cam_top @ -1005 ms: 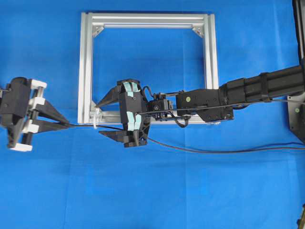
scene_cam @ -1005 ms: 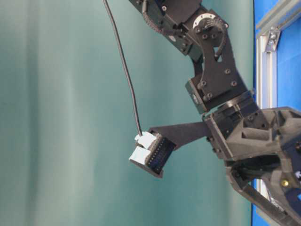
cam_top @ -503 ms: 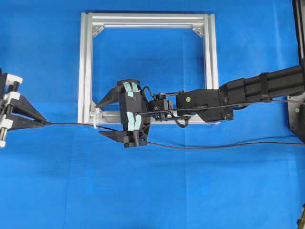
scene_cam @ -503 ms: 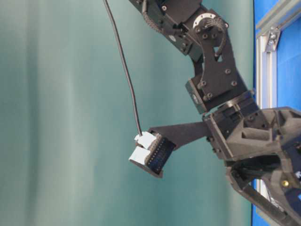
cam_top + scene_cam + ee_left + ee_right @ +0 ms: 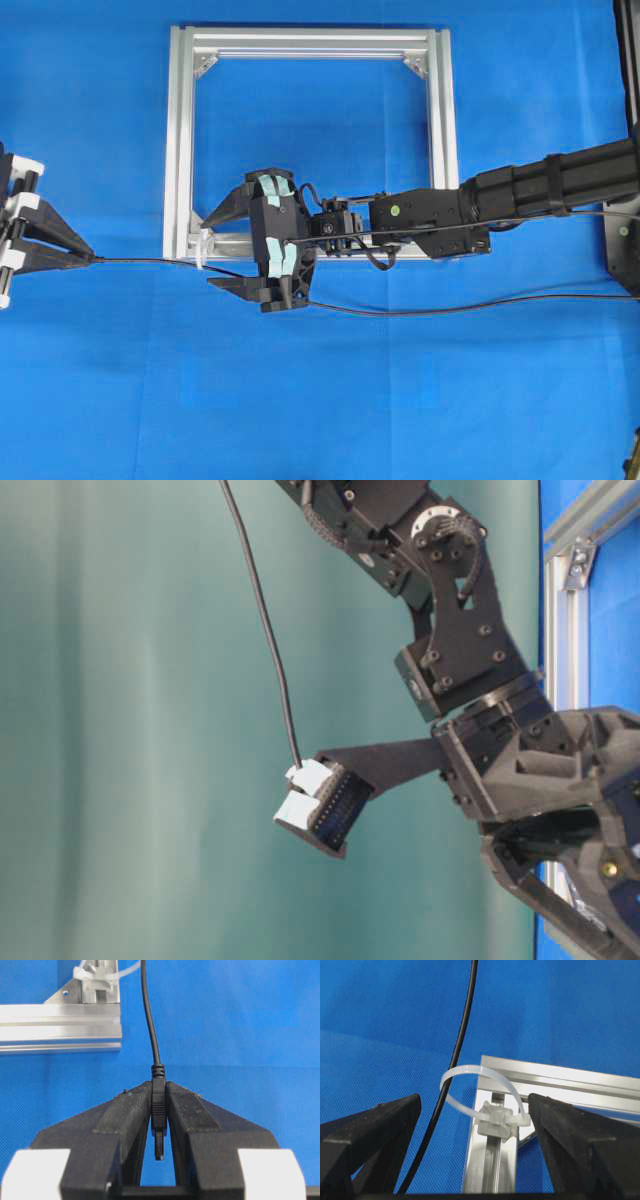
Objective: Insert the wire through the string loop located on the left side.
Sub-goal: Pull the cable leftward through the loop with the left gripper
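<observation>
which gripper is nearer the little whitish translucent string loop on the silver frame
Right. The right gripper sits wide open just beside the whitish translucent string loop, jaws either side of it. The left gripper is far out at the left edge, shut on the black wire's plug.

The left gripper (image 5: 88,259), clamped on the plug of the wire (image 5: 150,261), has been drawn to the left edge of the overhead view. More wire has been pulled through the string loop (image 5: 203,248), and the slack at right has been drawn straighter.
</observation>
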### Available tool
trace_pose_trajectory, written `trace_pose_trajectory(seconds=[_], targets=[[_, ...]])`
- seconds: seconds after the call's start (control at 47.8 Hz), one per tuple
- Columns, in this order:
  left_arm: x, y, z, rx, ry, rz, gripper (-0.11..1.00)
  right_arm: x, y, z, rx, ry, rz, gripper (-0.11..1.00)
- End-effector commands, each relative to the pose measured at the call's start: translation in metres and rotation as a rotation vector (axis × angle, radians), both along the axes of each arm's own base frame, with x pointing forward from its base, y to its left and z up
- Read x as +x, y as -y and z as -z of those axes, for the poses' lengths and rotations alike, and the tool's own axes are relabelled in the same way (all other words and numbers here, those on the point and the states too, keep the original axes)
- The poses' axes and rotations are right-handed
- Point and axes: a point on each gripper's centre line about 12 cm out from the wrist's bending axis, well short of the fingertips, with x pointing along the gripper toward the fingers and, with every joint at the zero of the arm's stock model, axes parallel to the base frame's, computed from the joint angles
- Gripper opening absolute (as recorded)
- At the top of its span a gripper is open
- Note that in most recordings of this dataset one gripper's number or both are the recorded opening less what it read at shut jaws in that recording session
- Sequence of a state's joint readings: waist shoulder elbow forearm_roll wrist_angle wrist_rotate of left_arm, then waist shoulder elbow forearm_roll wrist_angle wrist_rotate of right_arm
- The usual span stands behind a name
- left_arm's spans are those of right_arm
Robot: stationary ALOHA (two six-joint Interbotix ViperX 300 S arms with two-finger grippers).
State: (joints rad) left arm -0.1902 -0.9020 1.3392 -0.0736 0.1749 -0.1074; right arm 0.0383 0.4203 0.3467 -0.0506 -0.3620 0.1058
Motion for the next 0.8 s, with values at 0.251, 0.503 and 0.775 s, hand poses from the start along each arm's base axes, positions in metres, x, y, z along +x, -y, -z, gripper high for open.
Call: trace_pose_trajectory(seconds=[0.251,0.503,0.775], targets=[[0.0043,0.0004,-0.0002,0.006,-0.007,0.0,0.09,0.0052,-0.0017,-0.0223,0.005,0.055,-0.002,0.95],[0.0041,-0.0018,0.0016,0.007,-0.014,-0.012,0.4,0.0056,-0.0017,-0.0236,0.005,0.058,-0.002,0.95],[0.0034,-0.003,0.001,0.008,-0.011,-0.017,0.68,0.0042,-0.0017,-0.0281,0.007,0.064,-0.001,0.95]])
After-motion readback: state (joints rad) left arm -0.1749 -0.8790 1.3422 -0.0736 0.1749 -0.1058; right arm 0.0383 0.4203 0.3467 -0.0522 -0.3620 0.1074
